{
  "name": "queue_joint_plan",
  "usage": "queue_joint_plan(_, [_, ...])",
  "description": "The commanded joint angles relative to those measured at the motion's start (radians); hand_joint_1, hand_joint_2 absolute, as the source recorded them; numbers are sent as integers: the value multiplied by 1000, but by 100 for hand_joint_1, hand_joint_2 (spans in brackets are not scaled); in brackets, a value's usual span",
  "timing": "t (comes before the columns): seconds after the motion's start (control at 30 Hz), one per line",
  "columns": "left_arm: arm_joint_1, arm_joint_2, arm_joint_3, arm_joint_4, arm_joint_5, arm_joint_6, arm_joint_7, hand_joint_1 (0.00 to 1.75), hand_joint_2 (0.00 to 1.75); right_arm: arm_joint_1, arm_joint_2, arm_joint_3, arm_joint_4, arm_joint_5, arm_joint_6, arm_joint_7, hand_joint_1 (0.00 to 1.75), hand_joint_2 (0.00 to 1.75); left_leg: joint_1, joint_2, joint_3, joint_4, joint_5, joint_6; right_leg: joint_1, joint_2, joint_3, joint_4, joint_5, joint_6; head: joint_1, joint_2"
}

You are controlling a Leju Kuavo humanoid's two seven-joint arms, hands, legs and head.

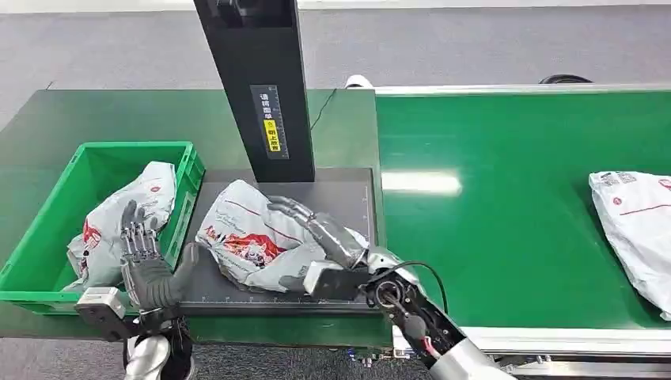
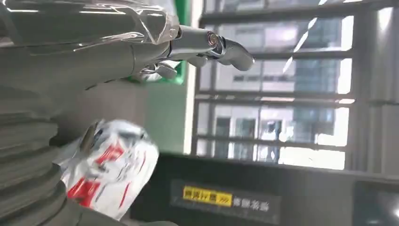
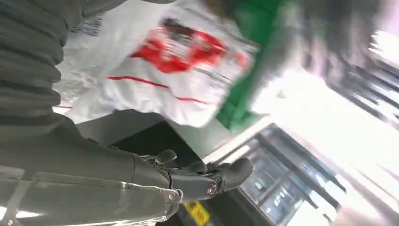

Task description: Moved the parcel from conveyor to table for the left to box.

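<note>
Parcel (image 1: 249, 237) white, red-printed, crumpled; apparently right hand (image 1: 316, 229) touching.

Around the work area: a post, a second bag and a far parcel

A black upright post (image 1: 255, 83) stands in the upper middle of the frame and carries a yellow and black label (image 1: 271, 123). In the left part, a white bag with red print (image 1: 126, 226) lies inside the crate. At the right edge another white parcel (image 1: 637, 233) lies flat, well apart from the rest. Grey floor (image 1: 490, 43) runs along the top, and a black cable (image 1: 563, 78) shows at the upper right.
</note>
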Motion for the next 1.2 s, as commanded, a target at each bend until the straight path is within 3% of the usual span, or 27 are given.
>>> queue_joint_plan(0.03, [3, 50, -129, -31, -495, 246, 63, 0, 175, 165, -68, -190, -219, -66, 7, 22, 0, 175, 1, -4, 0, -1, 1, 1, 1, -6, 2, -2, 0, 0, 0, 0])
queue_joint_plan(0.23, [2, 51, -128, -31, -494, 246, 63, 0, 175, 162, -63, -189, -218, -66, 7, 24, 0, 175, 0, 1, 0, 0, 0, 1, 0, -1, 1, -1, 1, 0, 0, 0])
queue_joint_plan(1.2, [2, 51, -128, -31, -494, 246, 63, 0, 175, 162, -63, -189, -218, -66, 7, 24, 0, 175, 0, 1, 1, 0, 0, 0, 0, -1, 1, 0, 0, 0, 0, 0])
